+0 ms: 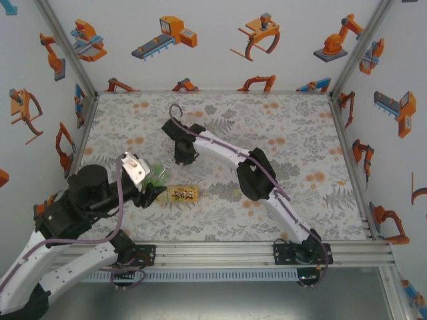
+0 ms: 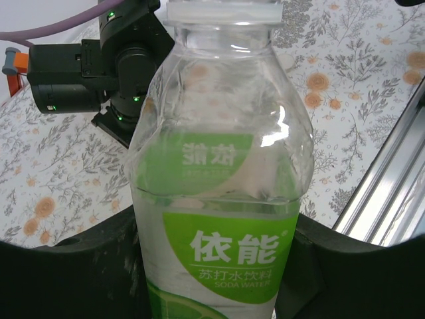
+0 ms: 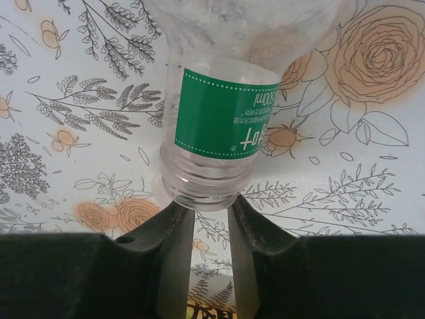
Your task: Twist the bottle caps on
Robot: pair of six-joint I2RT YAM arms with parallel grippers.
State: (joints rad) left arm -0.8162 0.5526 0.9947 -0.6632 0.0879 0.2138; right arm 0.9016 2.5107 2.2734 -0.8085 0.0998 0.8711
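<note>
As the left gripper (image 2: 216, 256) is clamped on the lower body of the soda bottle (image 2: 219, 199), w/ both fingers pressed on its sides, the thin wall could dent, or the bottle could spin in the grip once twisting force comes; this is my main worry. A whitish ring at the bottle's top is cut by the frame edge, so cap or collar, I cannot tell.

The right gripper (image 3: 207, 214) has its fingers (image 3: 176, 259) almost together, w/ only a slim gap and table pattern seen through it. If they pinch anything, I cannot tell. The bare threaded neck of the dark-green-label bottle (image 3: 222, 113) sits right at the fingertips, and its body goes away from the gripper over the floral table (image 3: 60, 100). A careless push from the tips could shove this bottle off line, I think.

In the top view the amber bottle (image 1: 187, 195) lies flat just beside the left gripper's bottle; touching or not is unclear. The right gripper hovers near, a bit further back.
</note>
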